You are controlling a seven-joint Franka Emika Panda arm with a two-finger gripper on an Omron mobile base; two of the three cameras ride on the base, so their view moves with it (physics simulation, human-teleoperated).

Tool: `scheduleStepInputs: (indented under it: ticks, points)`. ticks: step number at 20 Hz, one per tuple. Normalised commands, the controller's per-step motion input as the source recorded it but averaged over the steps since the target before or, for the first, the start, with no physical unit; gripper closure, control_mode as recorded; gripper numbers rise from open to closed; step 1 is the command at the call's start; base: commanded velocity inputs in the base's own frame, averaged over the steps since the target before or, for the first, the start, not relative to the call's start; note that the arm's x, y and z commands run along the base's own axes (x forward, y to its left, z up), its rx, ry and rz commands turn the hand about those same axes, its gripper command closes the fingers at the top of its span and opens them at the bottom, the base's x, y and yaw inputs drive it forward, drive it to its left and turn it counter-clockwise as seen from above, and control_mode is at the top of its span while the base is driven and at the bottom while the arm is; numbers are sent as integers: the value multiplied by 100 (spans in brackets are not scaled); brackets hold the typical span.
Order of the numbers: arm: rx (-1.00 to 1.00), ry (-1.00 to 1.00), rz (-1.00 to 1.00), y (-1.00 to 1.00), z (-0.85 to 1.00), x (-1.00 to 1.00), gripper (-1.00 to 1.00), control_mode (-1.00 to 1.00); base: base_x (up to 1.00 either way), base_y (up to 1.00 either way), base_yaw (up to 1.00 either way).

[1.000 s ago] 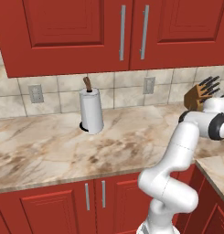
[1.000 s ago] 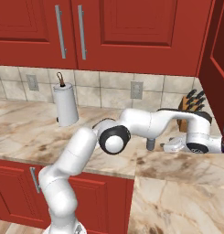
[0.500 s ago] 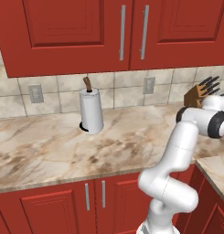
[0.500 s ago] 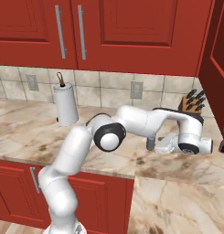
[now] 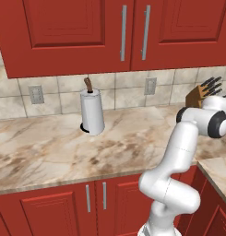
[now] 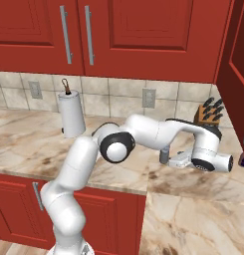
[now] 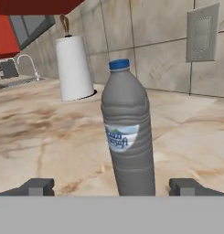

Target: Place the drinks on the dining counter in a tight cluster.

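The small grey plastic bottle, with a blue cap and a pale label, stands upright on the marble wall counter. In the hand view it is right in front of my gripper, centred between the two dark fingertips. The jaws stand wide open and neither pad touches it. In the right base view the bottle is a small grey post just left of the gripper. A small dark maroon thing, perhaps the can, peeks out at the right edge. The dining counter is out of view.
A paper towel roll stands at the back of the counter, against the tiled wall. A knife block sits behind my hand. Red cabinets hang overhead. A closed wall cabinet hangs at the right.
My hand has drawn a little to the left along the counter toward the grey bottle. The jaws have stayed wide open.
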Motion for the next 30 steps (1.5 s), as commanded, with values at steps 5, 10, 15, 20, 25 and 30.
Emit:
scheduleStepInputs:
  ticks: [5,10,15,20,25,30]
  points:
    - [0,0,-13,0,0,23,-100,-100,0,0,0]
    - [0,0,0,11,0,-3,-100,-100,0,0,0]
    - [0,0,0,11,0,-11,-100,-100,0,0,0]
    - [0,0,0,12,0,1,-100,-100,0,0,0]
    - [0,0,0,9,0,11,-100,-100,0,0,0]
    - [0,0,0,12,0,8,-100,-100,0,0,0]
